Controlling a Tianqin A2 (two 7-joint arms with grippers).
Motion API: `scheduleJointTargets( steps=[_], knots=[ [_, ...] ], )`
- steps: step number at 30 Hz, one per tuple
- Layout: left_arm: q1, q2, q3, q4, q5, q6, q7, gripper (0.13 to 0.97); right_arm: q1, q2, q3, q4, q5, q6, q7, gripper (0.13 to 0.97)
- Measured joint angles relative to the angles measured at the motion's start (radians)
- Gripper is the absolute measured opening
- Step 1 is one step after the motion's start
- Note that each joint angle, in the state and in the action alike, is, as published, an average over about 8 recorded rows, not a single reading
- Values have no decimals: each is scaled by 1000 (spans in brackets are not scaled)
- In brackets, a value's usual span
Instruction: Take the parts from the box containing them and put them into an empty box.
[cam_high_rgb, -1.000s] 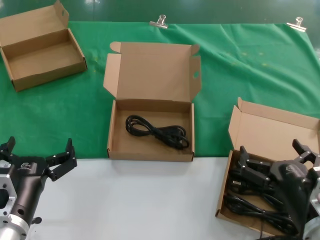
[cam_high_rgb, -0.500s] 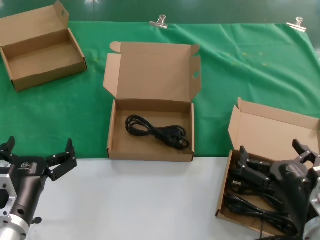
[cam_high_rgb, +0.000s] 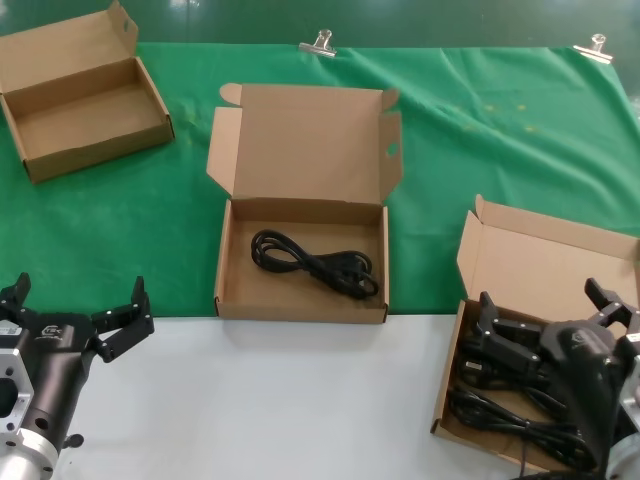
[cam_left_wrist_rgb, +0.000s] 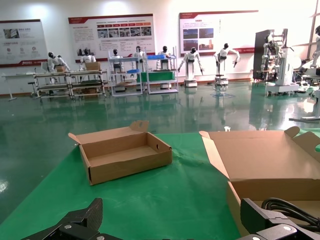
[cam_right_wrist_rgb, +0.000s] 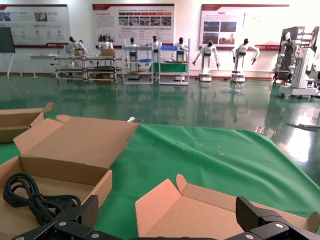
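Observation:
The box containing the parts (cam_high_rgb: 540, 255) stands at the near right with its lid up; several black power cables (cam_high_rgb: 500, 412) lie bundled in its tray. My right gripper (cam_high_rgb: 540, 298) hovers just above that tray, open and empty; in the right wrist view (cam_right_wrist_rgb: 166, 205) its fingers frame the box's lid (cam_right_wrist_rgb: 200, 215). Another box (cam_high_rgb: 300, 150), whose lid has two ear flaps and a hole, stands in the middle and holds one black cable (cam_high_rgb: 315, 262). My left gripper (cam_high_rgb: 80, 290) is open and empty at the near left, over the white table.
A third carton (cam_high_rgb: 80, 100), empty, sits at the far left on the green cloth (cam_high_rgb: 480, 130); it also shows in the left wrist view (cam_left_wrist_rgb: 125, 155). The white table surface (cam_high_rgb: 300, 400) runs along the front. Two metal clips (cam_high_rgb: 320, 42) hold the cloth's far edge.

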Motion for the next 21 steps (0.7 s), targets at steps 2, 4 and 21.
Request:
scheduleJointTargets(
  steps=[2, 4, 21],
  knots=[
    [0, 0, 0, 0, 0, 0, 0, 966, 0, 0, 0, 0, 0, 0, 0, 966],
    [0, 0, 0, 0, 0, 0, 0, 966, 0, 0, 0, 0, 0, 0, 0, 966],
    [0, 0, 0, 0, 0, 0, 0, 966, 0, 0, 0, 0, 0, 0, 0, 966]
  ],
)
